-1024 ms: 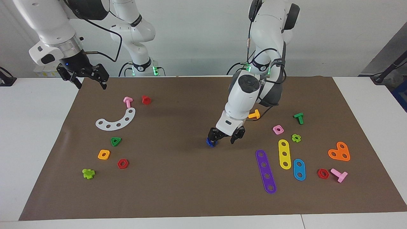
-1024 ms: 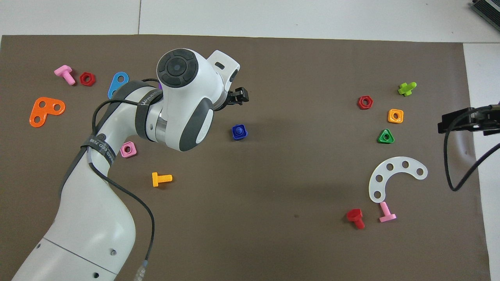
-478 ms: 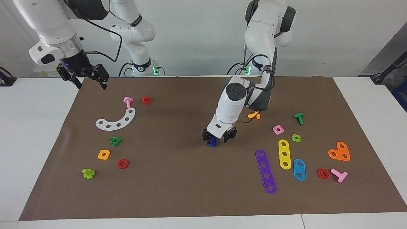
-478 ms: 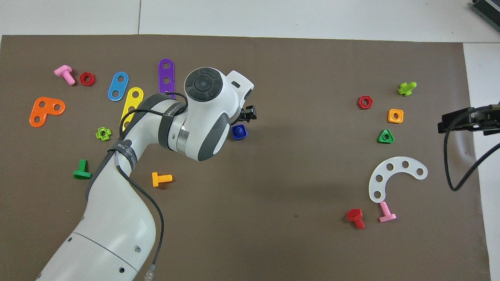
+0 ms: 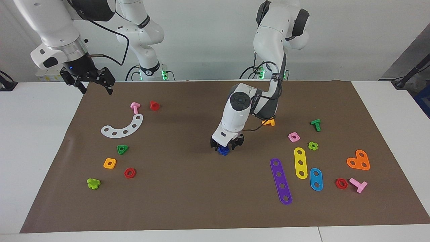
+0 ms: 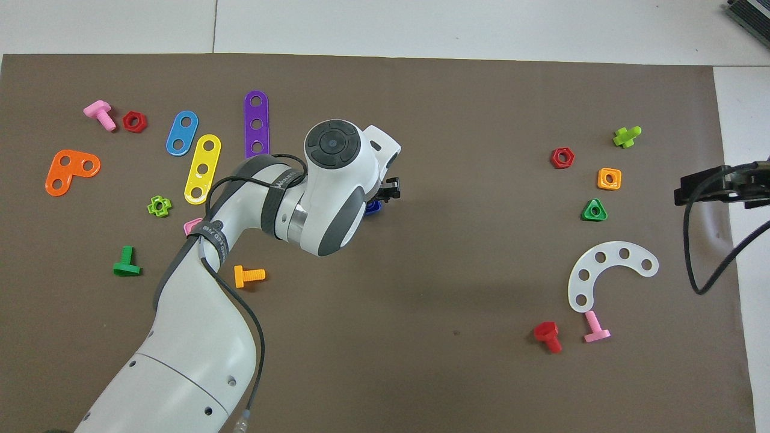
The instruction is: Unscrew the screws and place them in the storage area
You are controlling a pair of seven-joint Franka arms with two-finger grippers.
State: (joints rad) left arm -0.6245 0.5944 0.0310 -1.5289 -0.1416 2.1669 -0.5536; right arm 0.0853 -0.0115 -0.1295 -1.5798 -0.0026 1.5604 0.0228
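The small blue screw (image 5: 222,150) stands on the brown mat mid-table. In the overhead view the left arm's wrist hides all but a sliver of the screw (image 6: 373,208). My left gripper (image 5: 226,143) is low over the screw, open, with one finger on each side of it. Its tip also shows in the overhead view (image 6: 390,191). The storage area (image 5: 84,141) is the stretch of mat around a white curved strip (image 5: 123,127) at the right arm's end. My right gripper (image 5: 90,83) waits open in the air over the mat's edge beside that area (image 6: 716,185).
Around the strip (image 6: 607,270) lie pink (image 5: 135,107), red (image 5: 154,105) and lime (image 5: 93,183) screws, plus green (image 5: 122,149), orange (image 5: 110,163) and red (image 5: 129,173) nuts. Purple (image 5: 281,180), yellow (image 5: 300,162), blue (image 5: 316,179) and orange (image 5: 358,160) plates and other small pieces lie toward the left arm's end.
My left gripper has moved toward the arms' bases and come down over the blue screw, which now sits between its fingers. The right arm has not moved.
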